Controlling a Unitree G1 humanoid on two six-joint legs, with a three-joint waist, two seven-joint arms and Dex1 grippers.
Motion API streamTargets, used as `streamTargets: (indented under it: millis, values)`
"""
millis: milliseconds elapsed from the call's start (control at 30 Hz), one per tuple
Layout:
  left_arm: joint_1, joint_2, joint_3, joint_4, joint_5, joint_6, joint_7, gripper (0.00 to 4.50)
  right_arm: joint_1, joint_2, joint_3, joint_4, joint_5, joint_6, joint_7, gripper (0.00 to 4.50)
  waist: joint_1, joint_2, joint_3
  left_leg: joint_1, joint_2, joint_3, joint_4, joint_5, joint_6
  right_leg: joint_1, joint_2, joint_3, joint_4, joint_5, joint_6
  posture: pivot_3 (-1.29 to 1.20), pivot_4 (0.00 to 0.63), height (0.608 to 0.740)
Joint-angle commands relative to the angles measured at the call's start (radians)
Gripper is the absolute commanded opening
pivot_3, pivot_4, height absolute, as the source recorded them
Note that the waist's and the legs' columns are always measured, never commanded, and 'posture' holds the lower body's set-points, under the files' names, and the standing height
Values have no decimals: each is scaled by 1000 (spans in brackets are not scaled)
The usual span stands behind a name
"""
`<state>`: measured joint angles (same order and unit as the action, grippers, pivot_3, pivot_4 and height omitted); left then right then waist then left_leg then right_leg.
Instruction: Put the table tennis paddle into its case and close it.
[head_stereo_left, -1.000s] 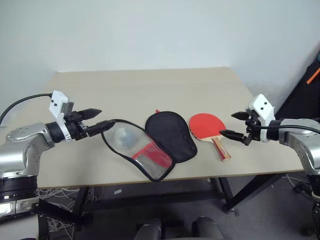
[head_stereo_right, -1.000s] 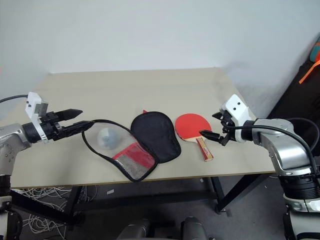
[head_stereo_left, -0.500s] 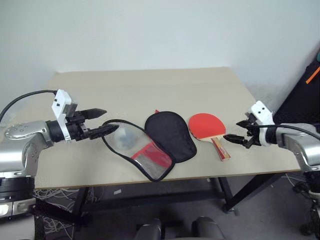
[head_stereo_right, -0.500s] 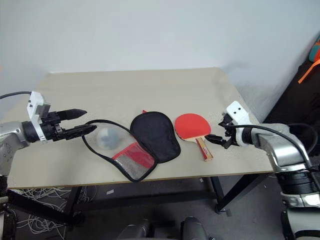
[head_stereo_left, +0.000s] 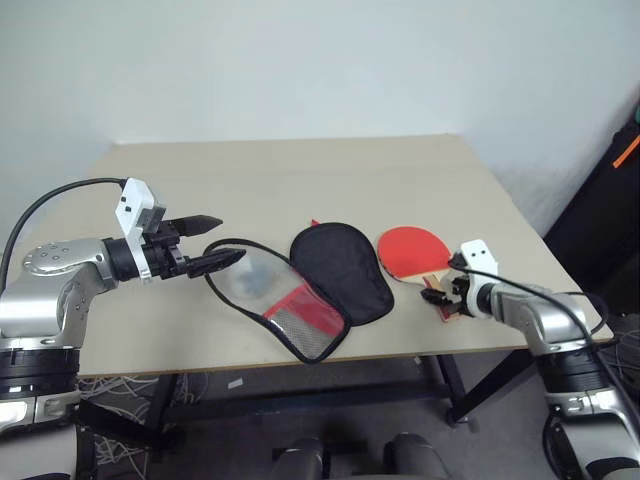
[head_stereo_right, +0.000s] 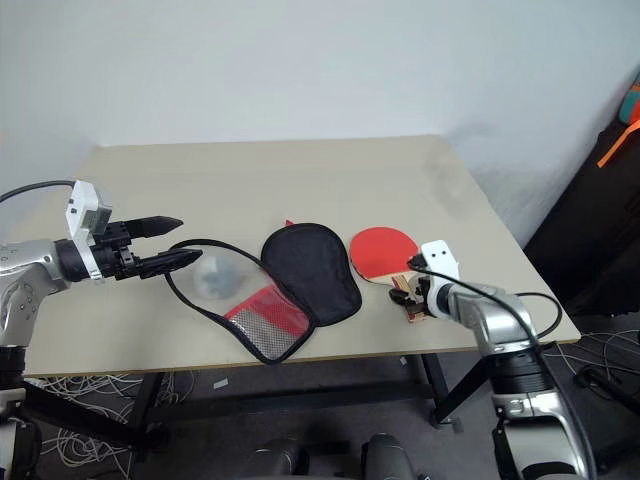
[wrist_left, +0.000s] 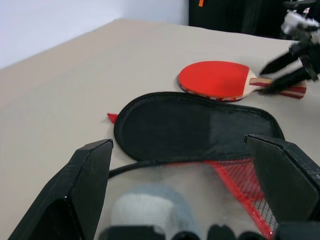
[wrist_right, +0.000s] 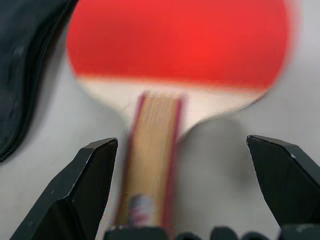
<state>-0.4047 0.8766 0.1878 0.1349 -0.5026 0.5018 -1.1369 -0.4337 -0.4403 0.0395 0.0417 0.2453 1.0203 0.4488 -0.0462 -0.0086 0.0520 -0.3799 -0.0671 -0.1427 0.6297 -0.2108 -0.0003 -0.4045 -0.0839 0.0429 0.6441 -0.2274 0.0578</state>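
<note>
Both grippers gape: right gripper straddling the red rubber-faced wooden-handled paddle, left gripper beside the unzipped red-and-black fabric case.

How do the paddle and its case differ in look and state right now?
The table tennis paddle is smaller, a rigid red blade with a wooden handle; the case is larger, soft, black inside. The paddle lies flat in one piece, the open right hand straddling its handle; the case lies unzipped, its mesh half spread beside it. Both lie on the table.
</note>
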Motion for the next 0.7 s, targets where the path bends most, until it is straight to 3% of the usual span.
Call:
streamTargets:
  millis: [33,233,333,600,700]
  values:
    - [-36,2,2,6,8,-25,-12,4483,8,23,-25,-68,5,27,-39,4500,0,0,0,0,0,0,0,0,0,0,0,0,0,0,0,0,0,739]
    - [-48,-8,-9,22,15,-32,-13,4483,31,53,-17,-84,-32,29,-108,4500,0,0,0,0,0,0,0,0,0,0,0,0,0,0,0,0,0,739]
    - [-49,-12,-9,21,18,-31,-11,4500,23,79,-39,-65,-48,24,-158,3971,0,0,0,1,0,0,0,0,0,0,0,0,0,0,0,0,0,739]
    - [-36,-16,1,12,18,-31,0,4500,-16,140,-98,-28,-78,8,-263,1297,-5,0,0,5,1,0,0,0,0,5,1,0,0,0,0,0,0,739]
    - [-28,-18,6,3,15,-28,7,4500,-58,164,-138,-19,-72,-26,-302,1117,-5,0,0,5,0,-1,1,0,0,6,0,-1,0,0,0,0,0,739]
